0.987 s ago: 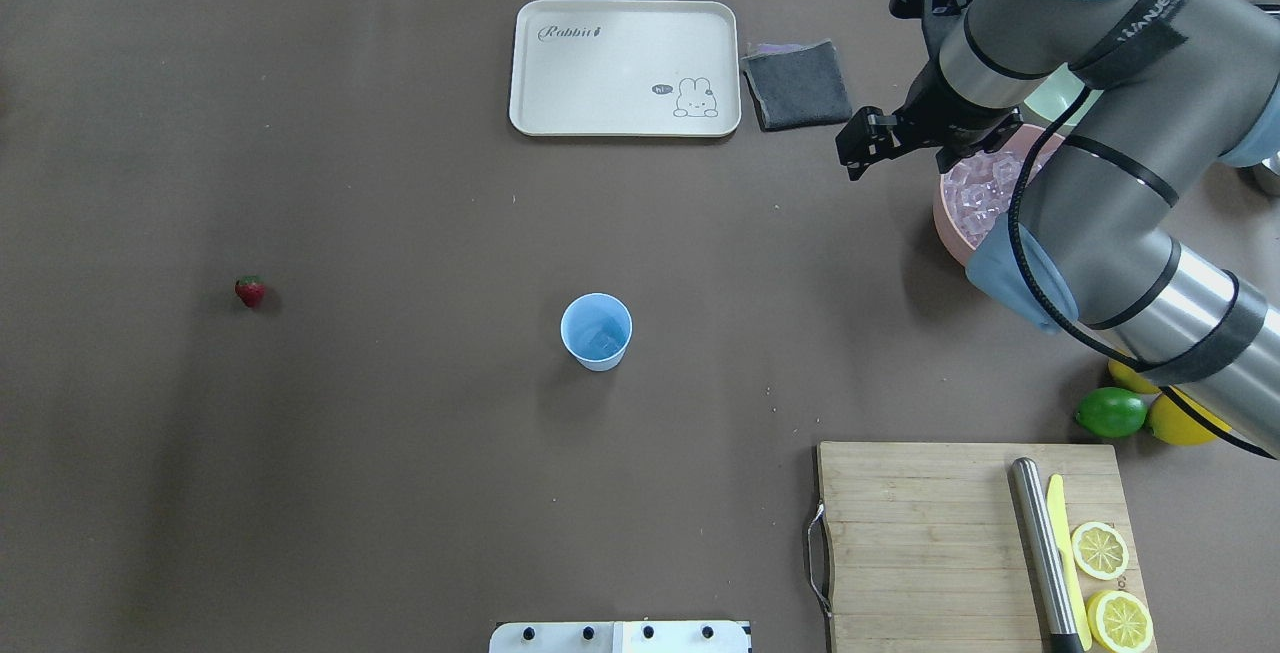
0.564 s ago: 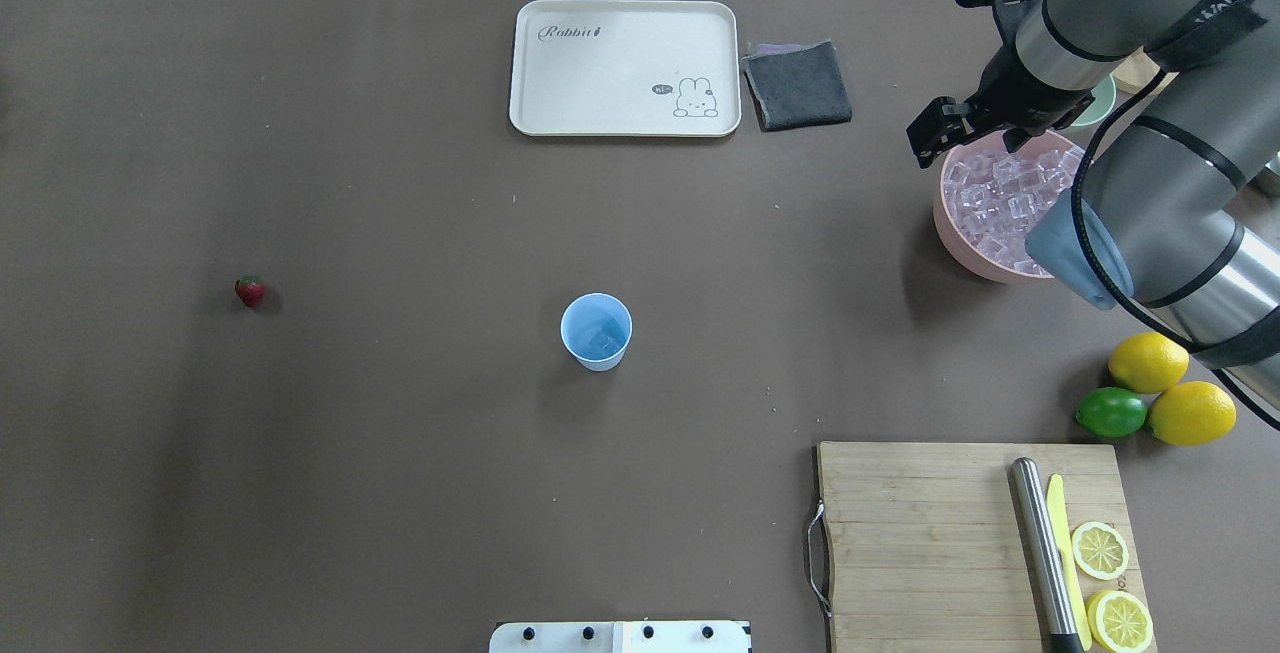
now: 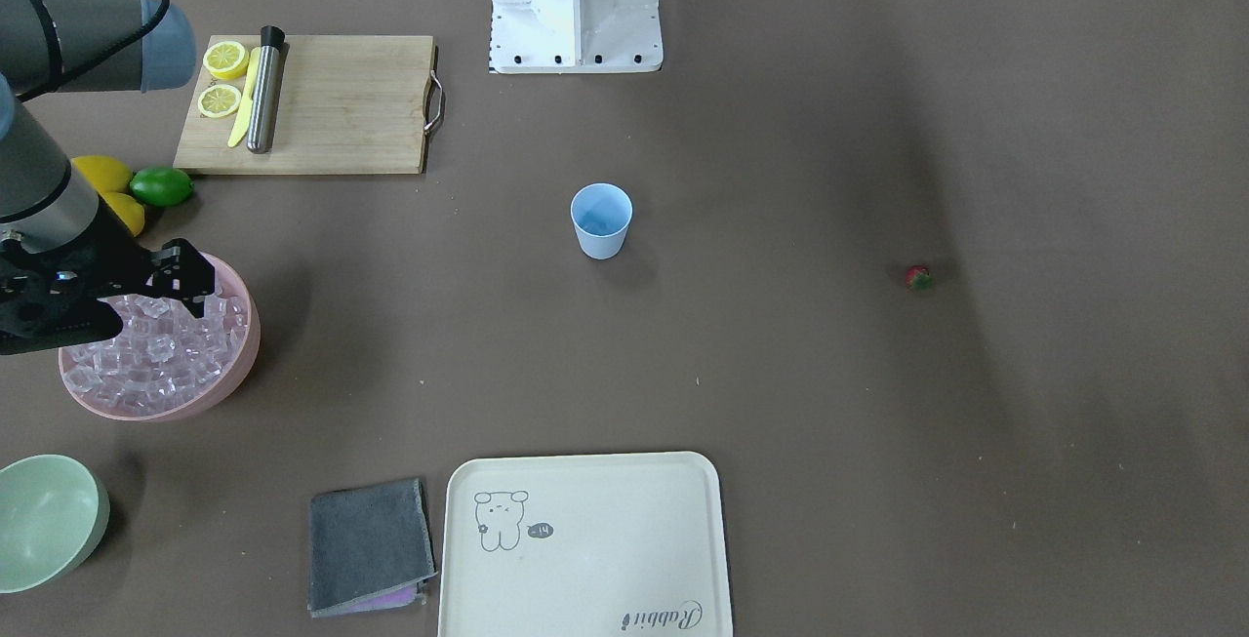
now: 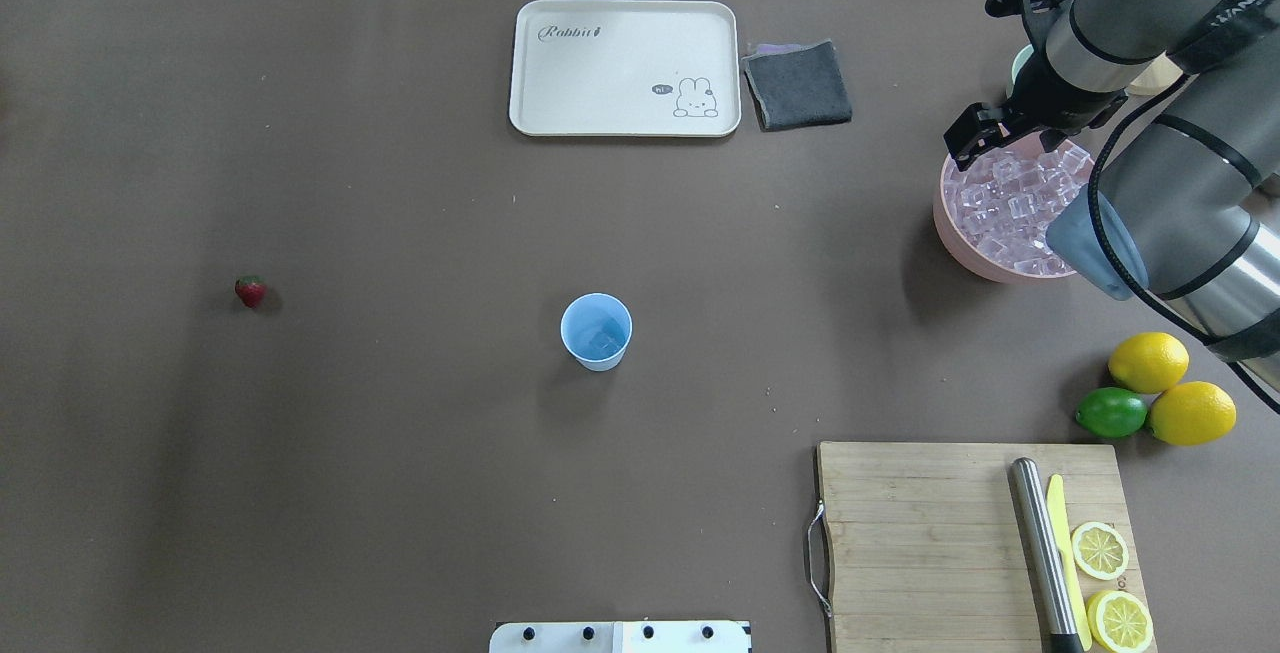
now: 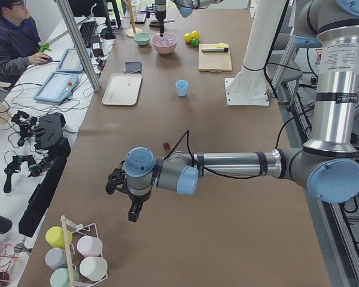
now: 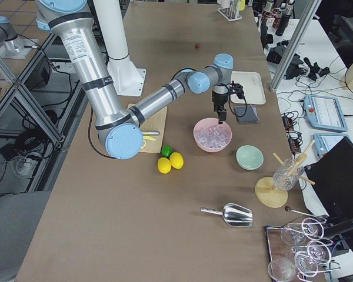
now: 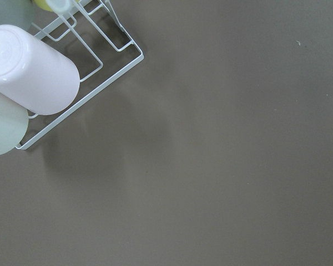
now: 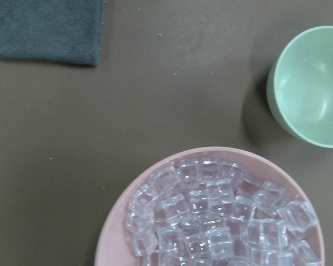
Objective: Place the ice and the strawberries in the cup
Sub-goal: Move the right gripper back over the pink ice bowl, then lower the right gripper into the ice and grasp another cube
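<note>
The light blue cup (image 4: 596, 331) stands upright mid-table with a clear cube of ice inside. A pink bowl (image 4: 945, 223) at the right is heaped with more ice (image 4: 1010, 203), which also fills the lower part of the right wrist view (image 8: 222, 221). My right gripper (image 4: 972, 141) hangs open over that bowl's far-left rim, fingers pointing down and holding nothing. The strawberry (image 4: 250, 290) lies alone far to the left. My left gripper (image 5: 133, 212) shows only in the exterior left view, well above bare table between the strawberry and a mug rack. I cannot tell whether it is open or shut.
At the back are a cream tray (image 4: 625, 68) and a grey cloth (image 4: 797, 83). A pale green bowl (image 8: 311, 94) stands behind the pink one. Lemons and a lime (image 4: 1110, 412) sit by a cutting board (image 4: 920, 533). A wire mug rack (image 7: 83, 61) is near my left wrist.
My right arm has swung to the right, carrying its gripper from left of the pink bowl to over the bowl's far rim. Cup and strawberry have not moved.
</note>
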